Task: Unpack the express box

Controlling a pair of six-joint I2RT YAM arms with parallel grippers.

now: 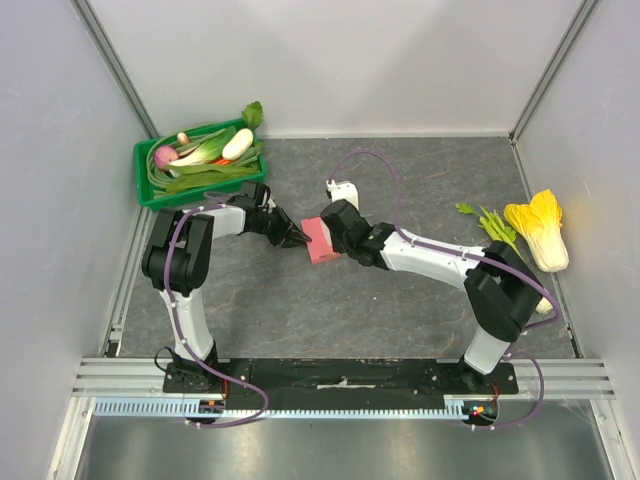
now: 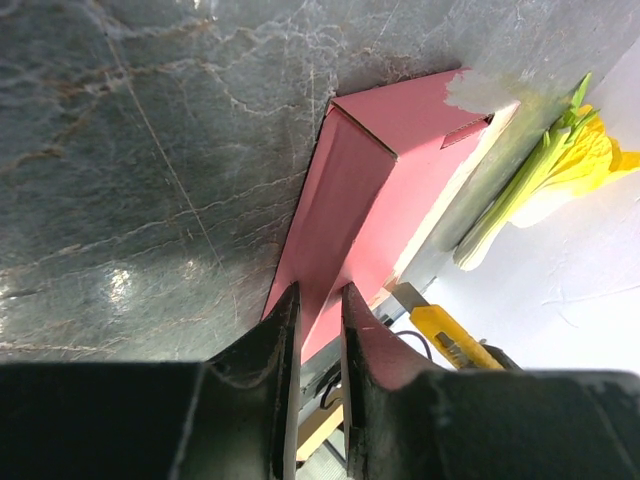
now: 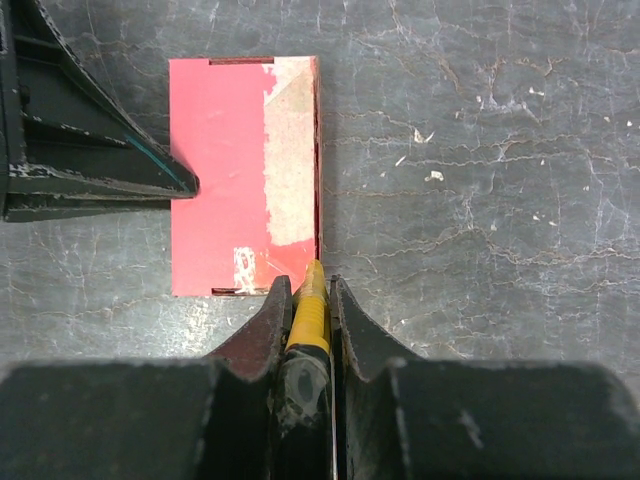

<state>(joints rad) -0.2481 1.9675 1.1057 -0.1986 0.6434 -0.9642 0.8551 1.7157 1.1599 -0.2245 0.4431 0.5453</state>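
The right gripper is clamping a yellow knife at the express box's edge; the left gripper, fingers together, is touching the opposite side.

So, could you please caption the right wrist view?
Right gripper holds a yellow utility knife at the express box's taped edge.

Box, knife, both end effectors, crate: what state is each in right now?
Box: closed, lying flat, taped on top.
Knife: held, tip at the box's edge.
Left end effector: shut, tips against the box.
Right end effector: shut on the knife.
Crate: full of vegetables.
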